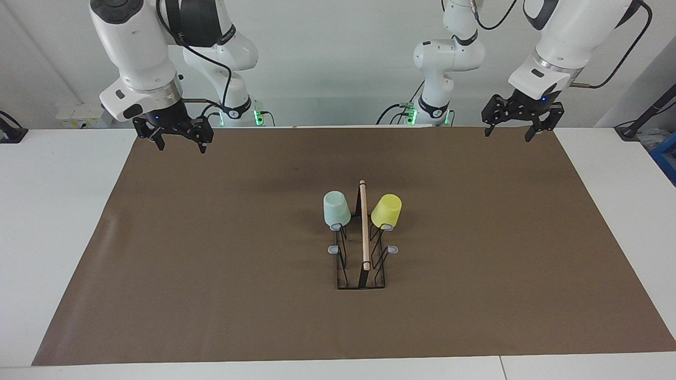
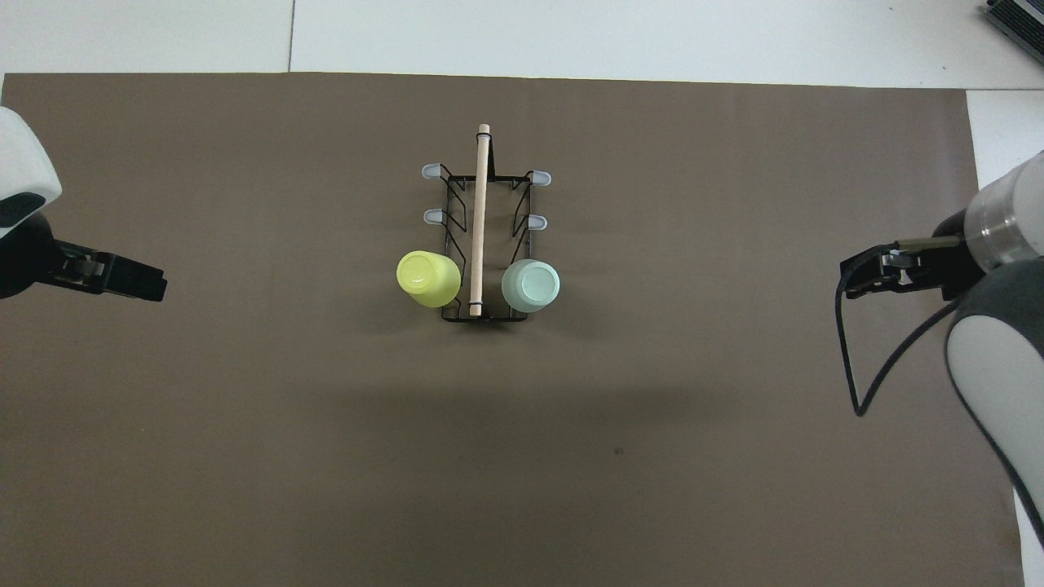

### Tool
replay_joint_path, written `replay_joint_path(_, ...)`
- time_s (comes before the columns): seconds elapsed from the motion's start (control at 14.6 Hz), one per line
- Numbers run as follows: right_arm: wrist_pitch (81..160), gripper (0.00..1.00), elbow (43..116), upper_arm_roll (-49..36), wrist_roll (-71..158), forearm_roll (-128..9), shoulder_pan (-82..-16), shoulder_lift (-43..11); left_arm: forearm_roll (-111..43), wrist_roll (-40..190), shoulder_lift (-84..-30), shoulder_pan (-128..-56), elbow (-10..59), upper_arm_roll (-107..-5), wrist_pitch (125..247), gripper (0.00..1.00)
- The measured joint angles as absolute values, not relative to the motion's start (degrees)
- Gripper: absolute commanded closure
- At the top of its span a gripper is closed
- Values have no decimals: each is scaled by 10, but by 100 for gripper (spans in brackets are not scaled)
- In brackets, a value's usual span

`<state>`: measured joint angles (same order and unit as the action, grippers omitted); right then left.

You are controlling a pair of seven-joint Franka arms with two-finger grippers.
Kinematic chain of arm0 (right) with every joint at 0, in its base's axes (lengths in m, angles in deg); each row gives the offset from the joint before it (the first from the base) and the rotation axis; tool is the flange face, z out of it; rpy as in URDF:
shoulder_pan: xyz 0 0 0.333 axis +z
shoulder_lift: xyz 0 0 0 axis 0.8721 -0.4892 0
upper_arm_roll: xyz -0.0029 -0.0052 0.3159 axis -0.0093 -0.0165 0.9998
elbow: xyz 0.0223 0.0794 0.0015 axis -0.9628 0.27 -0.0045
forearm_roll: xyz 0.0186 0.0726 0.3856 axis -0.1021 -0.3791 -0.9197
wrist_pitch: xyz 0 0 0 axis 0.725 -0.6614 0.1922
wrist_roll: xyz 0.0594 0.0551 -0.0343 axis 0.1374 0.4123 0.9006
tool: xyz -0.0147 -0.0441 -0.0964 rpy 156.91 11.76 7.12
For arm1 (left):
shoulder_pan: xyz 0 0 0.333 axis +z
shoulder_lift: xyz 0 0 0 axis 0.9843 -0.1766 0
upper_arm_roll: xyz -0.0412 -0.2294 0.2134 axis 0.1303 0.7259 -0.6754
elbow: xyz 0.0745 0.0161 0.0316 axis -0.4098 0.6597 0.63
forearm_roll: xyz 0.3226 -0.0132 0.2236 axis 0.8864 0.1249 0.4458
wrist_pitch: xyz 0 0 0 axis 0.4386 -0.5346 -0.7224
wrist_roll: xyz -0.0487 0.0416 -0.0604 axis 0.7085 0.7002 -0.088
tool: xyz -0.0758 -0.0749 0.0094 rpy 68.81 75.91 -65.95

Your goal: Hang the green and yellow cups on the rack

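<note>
The black wire rack (image 1: 364,227) with a wooden rod on top stands on the middle of the brown mat; it also shows in the overhead view (image 2: 479,212). The mint green cup (image 1: 336,209) (image 2: 530,285) and the yellow cup (image 1: 386,210) (image 2: 427,278) hang upside down on the two pegs nearest to the robots. The green one is on the right arm's side, the yellow one on the left arm's side. My left gripper (image 1: 507,133) (image 2: 155,285) and right gripper (image 1: 180,145) (image 2: 852,277) are open and empty. They hang raised over the mat's left and right sides, well apart from the rack.
The brown mat (image 1: 211,264) covers most of the white table (image 1: 53,211). The rack's other grey-blue pegs (image 1: 334,249) (image 2: 431,216) carry nothing. A blue object (image 1: 666,155) lies at the left arm's end of the table.
</note>
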<state>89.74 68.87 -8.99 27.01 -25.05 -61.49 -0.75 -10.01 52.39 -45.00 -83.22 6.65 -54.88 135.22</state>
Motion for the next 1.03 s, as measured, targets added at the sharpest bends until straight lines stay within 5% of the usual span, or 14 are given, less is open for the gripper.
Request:
replay_joint_path(0.41, 883, 0, 698, -168, 276, -274, -587, 6, -100, 524, -450, -832, 67, -549, 1352, 0)
replay_joint_path(1.03, 876, 0, 688, -172, 276, -276, -578, 10, -100, 524, -450, -832, 67, -549, 1352, 0)
